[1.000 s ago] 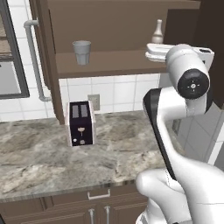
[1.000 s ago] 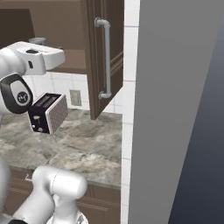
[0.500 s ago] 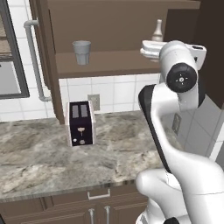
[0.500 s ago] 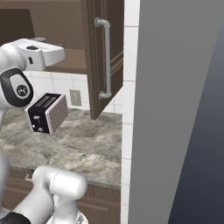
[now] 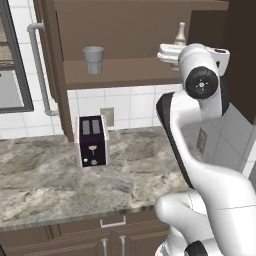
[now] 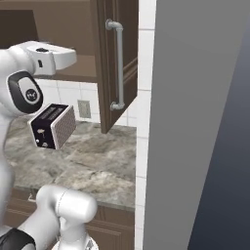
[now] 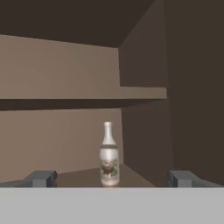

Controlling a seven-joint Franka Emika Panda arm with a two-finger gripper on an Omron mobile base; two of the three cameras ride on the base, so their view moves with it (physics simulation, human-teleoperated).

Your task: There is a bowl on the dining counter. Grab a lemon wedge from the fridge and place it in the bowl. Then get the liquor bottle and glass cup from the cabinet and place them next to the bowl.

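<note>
My claw (image 7: 109, 179) spread wide in front of the open cabinet (image 7: 144, 57), liquor bottle (image 7: 109, 156) upright dead ahead, glass cup (image 5: 93, 59) well left of the bottle

White tiled wall (image 5: 140, 105) w/ grey outlet (image 5: 107, 116), veined marble countertop (image 5: 60, 175), black toaster (image 5: 91, 141) on it near wall, brown drawer units (image 5: 100, 240) below w/ metal handles, tall grey panel (image 6: 195, 122) at right.
</note>
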